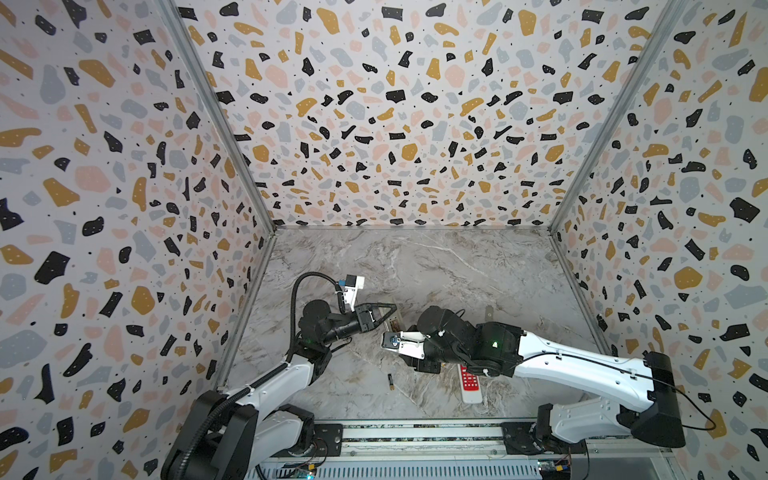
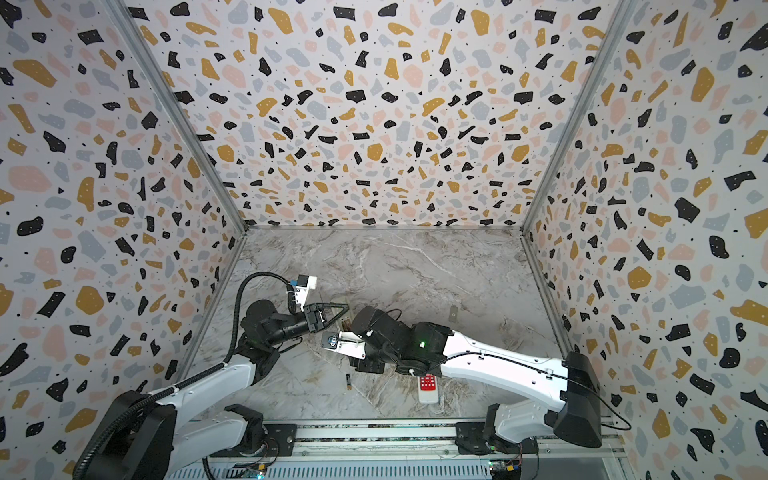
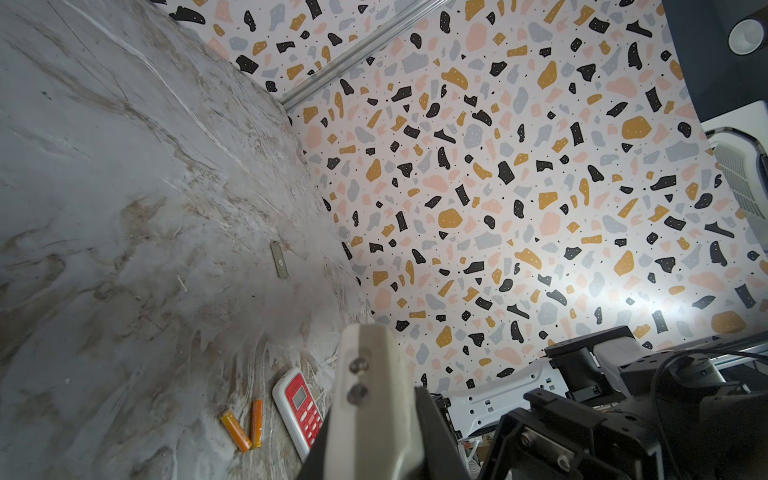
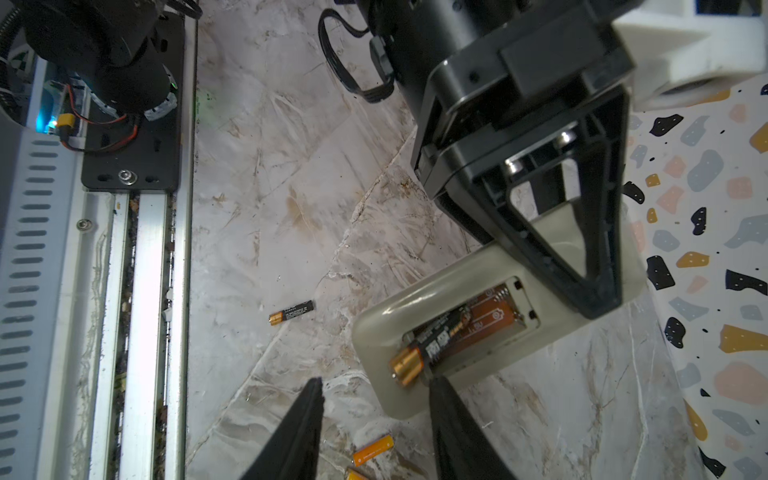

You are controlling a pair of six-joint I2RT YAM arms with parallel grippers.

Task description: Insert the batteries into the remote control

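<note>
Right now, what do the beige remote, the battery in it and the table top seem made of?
The beige remote looks like moulded plastic, slightly glossy. The black battery: likely metal under printed wrap, shiny copper-coloured end. The table top: marble look, grey with brown veins; stone or printed laminate, cannot tell.

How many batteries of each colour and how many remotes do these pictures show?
Black batteries: 2, a loose one and one lying in the beige remote.
Orange batteries: 2.
Remotes: 2, the beige one and a red-and-white remote.
Total: 6.
</note>
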